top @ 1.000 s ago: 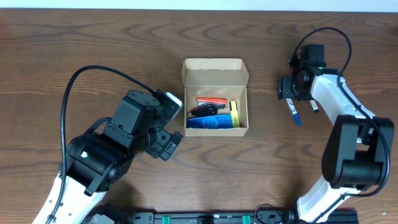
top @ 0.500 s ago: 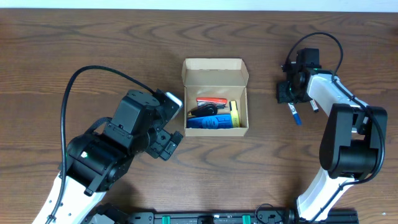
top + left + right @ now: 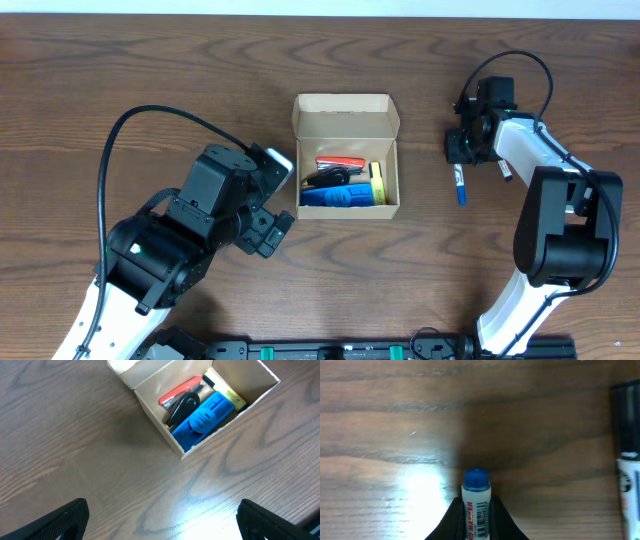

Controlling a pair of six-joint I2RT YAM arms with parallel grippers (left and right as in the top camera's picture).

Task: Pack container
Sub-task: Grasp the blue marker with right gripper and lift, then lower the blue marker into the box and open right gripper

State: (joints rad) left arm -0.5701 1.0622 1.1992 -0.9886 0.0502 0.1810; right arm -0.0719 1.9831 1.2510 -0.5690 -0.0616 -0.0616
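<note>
Right gripper (image 3: 476, 516) clamped on blue marker (image 3: 460, 186), well right of open box (image 3: 345, 118). Black marker (image 3: 626, 425) nearby. Left gripper (image 3: 162, 517) spread wide, empty, just left of box.

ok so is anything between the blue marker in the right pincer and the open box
Nothing visible: only bare table lies between the blue marker in the right pincer and the container, whose flap is folded back on the far side.

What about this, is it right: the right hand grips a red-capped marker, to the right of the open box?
Not red-capped: the right wrist view shows a blue one. The right hand grips a blue-capped marker, to the right of the open box.
</note>
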